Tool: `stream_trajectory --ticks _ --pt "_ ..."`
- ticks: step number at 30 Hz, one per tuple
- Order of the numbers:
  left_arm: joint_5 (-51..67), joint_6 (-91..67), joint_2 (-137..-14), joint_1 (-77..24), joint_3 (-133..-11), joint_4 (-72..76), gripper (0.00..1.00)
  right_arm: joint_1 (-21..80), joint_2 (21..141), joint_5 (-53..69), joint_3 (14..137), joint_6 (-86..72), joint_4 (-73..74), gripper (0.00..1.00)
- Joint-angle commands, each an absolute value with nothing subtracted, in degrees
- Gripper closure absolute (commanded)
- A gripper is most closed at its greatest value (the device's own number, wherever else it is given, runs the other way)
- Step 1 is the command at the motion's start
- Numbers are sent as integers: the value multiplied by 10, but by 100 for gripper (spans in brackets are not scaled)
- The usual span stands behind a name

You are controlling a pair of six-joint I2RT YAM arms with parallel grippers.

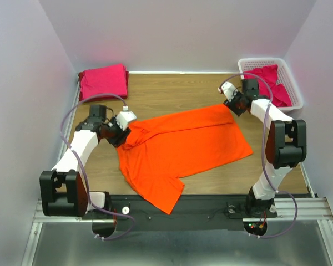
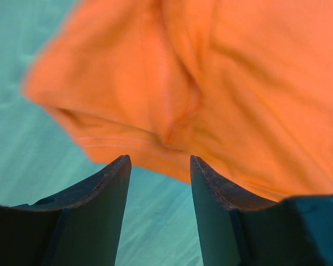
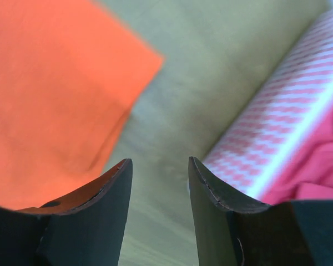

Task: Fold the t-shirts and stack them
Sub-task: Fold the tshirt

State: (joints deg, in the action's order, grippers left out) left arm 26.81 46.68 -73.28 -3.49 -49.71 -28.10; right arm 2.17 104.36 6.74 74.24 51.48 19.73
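Observation:
A bright orange t-shirt (image 1: pixel 183 145) lies spread on the wooden table, one sleeve hanging over the front edge. My left gripper (image 1: pixel 122 136) is open and empty at its left collar edge; in the left wrist view the orange cloth (image 2: pixel 211 83) lies just beyond the fingertips. My right gripper (image 1: pixel 231 105) is open and empty at the shirt's far right corner (image 3: pixel 55 88). Folded magenta-pink t-shirts (image 1: pixel 104 81) sit at the back left. More pink t-shirts (image 1: pixel 272 82) lie in the basket.
A white lattice basket (image 1: pixel 296 100) stands at the back right, close beside my right gripper; its wall shows in the right wrist view (image 3: pixel 288 133). White walls enclose the table on three sides. A black rail (image 1: pixel 200 210) runs along the front edge.

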Motion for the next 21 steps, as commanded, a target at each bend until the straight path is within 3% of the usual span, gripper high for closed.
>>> stream_trajectory --ticks 1,6,11,21 --pt "337 436 -772 31 -589 -284 42 15 1050 121 829 482 233 49" --pt "334 347 -875 69 -673 -226 44 15 1118 123 908 422 269 55" --pt "394 374 -934 75 -711 -288 51 18 1163 122 950 393 297 61" --pt "402 509 -863 25 -591 -403 32 132 1142 228 977 296 374 60"
